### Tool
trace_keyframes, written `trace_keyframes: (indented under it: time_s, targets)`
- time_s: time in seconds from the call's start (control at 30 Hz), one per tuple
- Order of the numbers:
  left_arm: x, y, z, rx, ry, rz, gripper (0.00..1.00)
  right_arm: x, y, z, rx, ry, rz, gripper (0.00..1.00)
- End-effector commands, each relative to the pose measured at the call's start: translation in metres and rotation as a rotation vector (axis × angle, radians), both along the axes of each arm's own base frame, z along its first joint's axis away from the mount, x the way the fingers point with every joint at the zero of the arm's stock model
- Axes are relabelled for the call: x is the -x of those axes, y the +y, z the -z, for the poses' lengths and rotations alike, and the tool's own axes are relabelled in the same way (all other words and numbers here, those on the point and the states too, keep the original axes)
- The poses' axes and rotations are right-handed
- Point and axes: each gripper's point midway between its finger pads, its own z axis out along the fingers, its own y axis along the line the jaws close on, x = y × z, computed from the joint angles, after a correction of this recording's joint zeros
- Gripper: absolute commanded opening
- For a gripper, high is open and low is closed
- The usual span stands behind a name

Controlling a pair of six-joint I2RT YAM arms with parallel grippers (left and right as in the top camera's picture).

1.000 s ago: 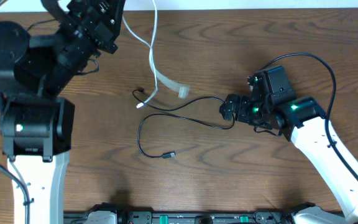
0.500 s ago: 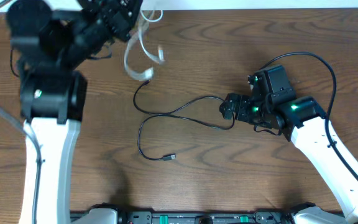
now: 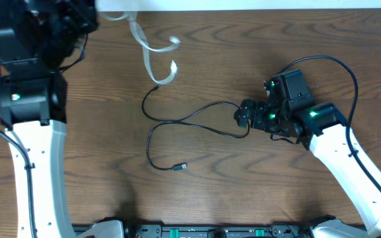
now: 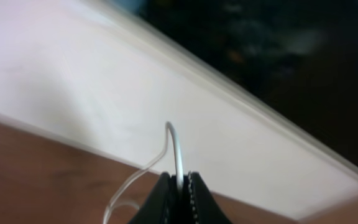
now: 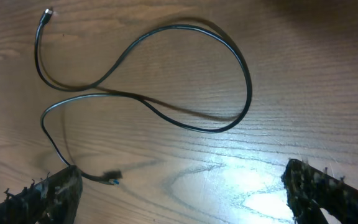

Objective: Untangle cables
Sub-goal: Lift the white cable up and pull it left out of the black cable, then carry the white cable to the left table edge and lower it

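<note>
The thin white cable (image 3: 152, 51) hangs in loose curls at about 11 o'clock on the overhead view, its top end pinched in the clenched left gripper (image 4: 179, 182) and its low tip just above the thin black cable (image 3: 197, 116). Whether the two touch there I cannot tell. A second ago the white cable dropped in a straighter line and its plug lay lower, beside the black one's end. Since then the left arm has swung out toward 10 o'clock and carried the white cable up and away. The black cable's near end has only shifted a little toward 12 o'clock.

The black cable lies flat at the middle of the brown wood-grain table (image 3: 243, 198), one long loop that crosses itself, with a small plug resting at 6 o'clock of the loop. Its bend at 3 o'clock sits right by the right gripper (image 3: 243, 115) — jaws spread wide, grasping nothing, placed as it was a second ago.

A white band (image 3: 276, 4) runs along the table's 12 o'clock edge. A thick black wire (image 3: 346, 69) arches over the right arm. In the overhead view the left gripper's fingers are out of frame past the top edge — only the wrist view shows the grip.
</note>
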Motion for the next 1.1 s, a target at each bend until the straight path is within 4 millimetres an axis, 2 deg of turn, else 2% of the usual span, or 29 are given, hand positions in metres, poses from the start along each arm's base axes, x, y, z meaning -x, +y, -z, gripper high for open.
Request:
trace_keyframes:
  time_s: [0.0, 0.13, 0.43, 0.57, 0.8, 1.07]
  targets:
    - [0.009, 0.085, 0.013, -0.016, 0.071, -0.379, 0.07, -0.001, 0.000, 0.000, 0.008, -0.009, -0.001, 0.99]
    - [0.027, 0.143, 0.029, -0.002, 0.138, -0.601, 0.07, -0.003, 0.001, -0.001, 0.006, -0.015, -0.001, 0.99]
    - [0.054, 0.229, 0.064, 0.018, 0.249, -0.814, 0.07, -0.003, 0.001, -0.001, 0.005, -0.018, -0.001, 0.99]
    - [0.058, 0.260, 0.084, 0.032, 0.292, -0.877, 0.07, -0.003, 0.001, -0.001, 0.006, -0.016, -0.002, 0.99]
    - [0.049, 0.312, 0.118, 0.048, 0.318, -0.951, 0.07, -0.002, 0.001, 0.000, 0.007, -0.013, -0.002, 0.99]
    - [0.062, 0.347, 0.133, 0.063, 0.333, -1.021, 0.07, -0.003, 0.001, -0.001, 0.006, -0.020, 0.000, 0.99]
